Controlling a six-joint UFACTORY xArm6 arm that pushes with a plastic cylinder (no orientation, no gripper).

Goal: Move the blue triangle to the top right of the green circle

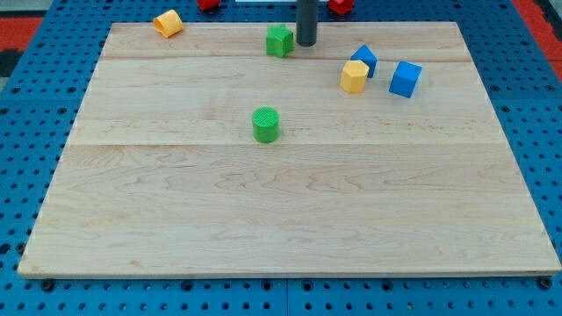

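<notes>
A pale wooden board (290, 219) lies on a blue perforated table (26, 105), filling most of the frame. The arm carries no hand or jaws, only a straight dark rod, and my tip (306, 44) rests on the board near the upper centre, just right of a green block of unclear shape (280, 40), close to touching it. The green circle, a short green cylinder (266, 124), stands near the middle of the board, well below the tip. The blue triangle, a small blue wedge-like block (364, 60), sits in the upper right, touching a yellow block (354, 76) at its lower left. A blue cube (405, 79) lies just right of those 2. An orange-yellow block (168, 23) sits at the upper left edge. Red pieces (341, 5) peek in at the frame's top.
</notes>
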